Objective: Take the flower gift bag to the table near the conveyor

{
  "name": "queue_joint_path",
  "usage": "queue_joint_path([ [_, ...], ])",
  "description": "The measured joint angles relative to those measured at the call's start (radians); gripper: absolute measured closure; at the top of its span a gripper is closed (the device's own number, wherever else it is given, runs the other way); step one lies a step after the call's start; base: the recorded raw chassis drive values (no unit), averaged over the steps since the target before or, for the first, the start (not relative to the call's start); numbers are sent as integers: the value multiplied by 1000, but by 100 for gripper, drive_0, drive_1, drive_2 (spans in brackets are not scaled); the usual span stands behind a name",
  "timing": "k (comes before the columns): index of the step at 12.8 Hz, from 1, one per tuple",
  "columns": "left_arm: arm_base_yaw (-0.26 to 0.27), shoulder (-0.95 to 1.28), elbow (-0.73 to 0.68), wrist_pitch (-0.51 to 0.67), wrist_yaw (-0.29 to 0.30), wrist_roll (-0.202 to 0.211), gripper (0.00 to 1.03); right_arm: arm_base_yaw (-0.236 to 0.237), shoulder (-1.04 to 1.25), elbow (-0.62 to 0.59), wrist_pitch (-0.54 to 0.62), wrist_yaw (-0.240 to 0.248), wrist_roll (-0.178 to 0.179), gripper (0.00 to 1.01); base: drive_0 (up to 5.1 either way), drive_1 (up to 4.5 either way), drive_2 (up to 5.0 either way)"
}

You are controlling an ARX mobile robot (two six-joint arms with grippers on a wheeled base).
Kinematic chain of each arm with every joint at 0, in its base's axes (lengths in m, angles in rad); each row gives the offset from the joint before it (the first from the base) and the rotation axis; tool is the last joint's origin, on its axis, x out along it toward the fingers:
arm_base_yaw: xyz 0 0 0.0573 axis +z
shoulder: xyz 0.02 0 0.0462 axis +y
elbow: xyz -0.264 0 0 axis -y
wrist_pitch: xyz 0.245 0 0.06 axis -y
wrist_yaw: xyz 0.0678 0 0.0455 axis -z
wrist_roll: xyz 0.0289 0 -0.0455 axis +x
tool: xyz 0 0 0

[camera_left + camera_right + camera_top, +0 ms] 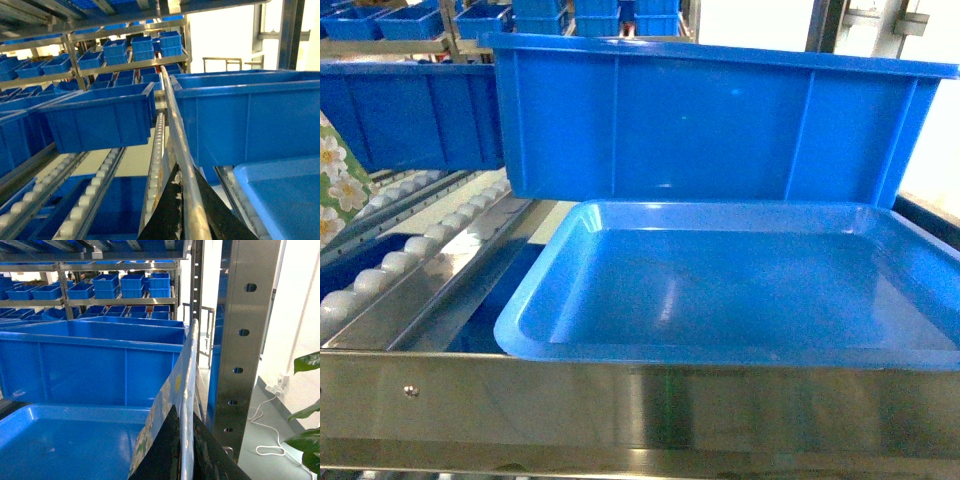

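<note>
The head view shows one shallow blue tray (535, 300) at the front. One large blue bin (720, 120) stands right behind it and a second blue bin (410, 115) sits to the left, with more bins on the far shelves that are too crowded to count. Two rows of white rollers on the conveyor (410, 250) slope along the left side, and one broad steel rail (620, 400) crosses the bottom. One flower gift bag (332, 185), green with white blossoms, shows at the far left edge, above the roller lanes and just below the left bin; only a sliver of it is in view. In the right wrist view the right gripper (184, 440) has its two dark fingers (162, 455) drawn close together. A thin printed panel stands edge-on between them, pale blue along its rim with a yellow spot and floral print, which looks like the bag (167, 405). The jaws are clamped on that panel, with the tray on one side and a perforated steel post (245, 340) on the other. One leafy plant (305, 440) and one white cable (265, 440) lie beyond the post. In the left wrist view the left gripper (187, 200) shows two dark fingers (167, 215) on either side of a pale shiny strip rising between them. I cannot tell whether that strip is a rack rail or a bag edge, nor whether these jaws are pressing on it.
</note>
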Motion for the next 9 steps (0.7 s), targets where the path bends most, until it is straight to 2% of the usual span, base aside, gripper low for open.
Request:
queue_joint_path([
  [5,1,5,0,0,-2,0,101,0,0,0,0,4,0,98,0,0,0],
  [9,1,5,0,2,-2,0,101,0,0,0,1,4,0,98,-493,244,244],
])
